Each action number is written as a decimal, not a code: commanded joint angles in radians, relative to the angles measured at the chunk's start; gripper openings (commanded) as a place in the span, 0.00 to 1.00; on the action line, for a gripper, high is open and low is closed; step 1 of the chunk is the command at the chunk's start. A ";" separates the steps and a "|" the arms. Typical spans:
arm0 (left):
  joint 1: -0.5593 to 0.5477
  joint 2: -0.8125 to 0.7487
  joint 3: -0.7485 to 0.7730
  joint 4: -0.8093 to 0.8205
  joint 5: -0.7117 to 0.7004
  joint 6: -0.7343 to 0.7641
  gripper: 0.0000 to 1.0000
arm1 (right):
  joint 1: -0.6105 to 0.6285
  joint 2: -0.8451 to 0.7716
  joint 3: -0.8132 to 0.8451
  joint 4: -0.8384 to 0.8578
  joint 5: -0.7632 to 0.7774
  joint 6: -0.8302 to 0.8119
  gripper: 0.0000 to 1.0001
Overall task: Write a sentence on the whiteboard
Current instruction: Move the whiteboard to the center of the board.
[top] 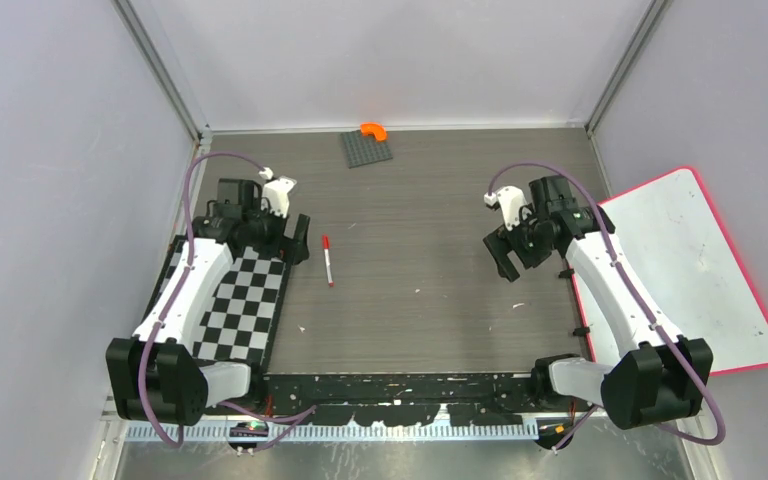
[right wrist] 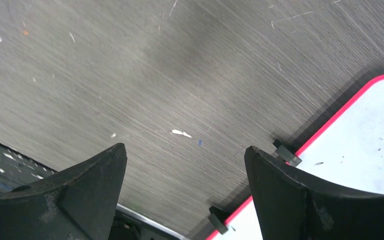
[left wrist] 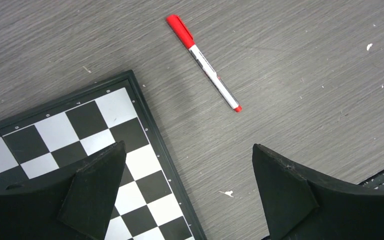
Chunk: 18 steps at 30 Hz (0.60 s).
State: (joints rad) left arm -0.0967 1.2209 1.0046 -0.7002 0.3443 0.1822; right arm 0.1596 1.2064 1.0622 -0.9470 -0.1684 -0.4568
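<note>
In the top view, the whiteboard [top: 682, 262] lies tilted at the right side of the frame, and the right arm [top: 610, 290] reaches over its left rim. No words show on it, so the sentence is not yet begun. A red pen [top: 328, 260] lies alone on the worktop [top: 420, 310], left of the middle. The left claw [top: 290, 240] hangs open just left of the pen, over the top corner of the checkerboard mat [top: 232, 300]. The right claw [top: 510, 255] hangs open near the board's rim. Both arms are bent. In the left wrist view, the fingers stand wide apart at the bottom, and the capped pen slants across the top middle. The job looks to be at its first step, the right claw going to the whiteboard. The left claw would need to reach to the right, drop around the pen and close. In the right wrist view, the fingers hold nothing, and the board's pink rim and black clips [right wrist: 286, 152] show at the lower right.
</note>
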 commanded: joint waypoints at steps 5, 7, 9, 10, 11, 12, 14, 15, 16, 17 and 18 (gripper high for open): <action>-0.010 -0.005 0.015 -0.015 0.092 -0.013 1.00 | -0.022 0.057 0.037 -0.110 0.162 -0.348 0.89; -0.009 -0.007 0.014 -0.018 0.099 -0.012 1.00 | -0.056 0.091 0.041 -0.112 0.204 -0.412 0.88; -0.009 -0.014 0.013 -0.018 0.104 -0.012 1.00 | -0.100 0.125 0.053 -0.119 0.189 -0.481 0.88; -0.010 -0.016 0.011 -0.020 0.109 -0.011 1.00 | -0.124 0.136 0.056 -0.119 0.183 -0.509 0.88; -0.009 -0.020 0.012 -0.021 0.116 -0.009 1.00 | -0.142 0.146 0.060 -0.119 0.152 -0.548 0.88; -0.010 -0.023 0.011 -0.024 0.125 -0.009 1.00 | -0.171 0.158 0.060 -0.121 0.135 -0.597 0.88; -0.009 -0.021 0.015 -0.023 0.139 -0.010 1.00 | -0.211 0.185 0.064 -0.122 0.130 -0.685 0.88; -0.009 -0.018 0.018 -0.023 0.142 -0.012 1.00 | -0.226 0.200 0.069 -0.125 0.135 -0.722 0.88; -0.009 -0.016 0.022 -0.027 0.146 -0.011 1.00 | -0.238 0.215 0.075 -0.131 0.139 -0.765 0.88; -0.010 -0.013 0.027 -0.036 0.151 -0.011 1.00 | -0.255 0.229 0.080 -0.134 0.143 -0.801 0.88; -0.009 -0.012 0.028 -0.038 0.158 -0.011 1.00 | -0.267 0.241 0.086 -0.133 0.148 -0.843 0.88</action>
State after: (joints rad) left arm -0.1028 1.2217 1.0046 -0.7208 0.4511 0.1802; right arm -0.0666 1.4162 1.0916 -1.0615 -0.0273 -1.0775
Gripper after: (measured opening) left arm 0.996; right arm 0.882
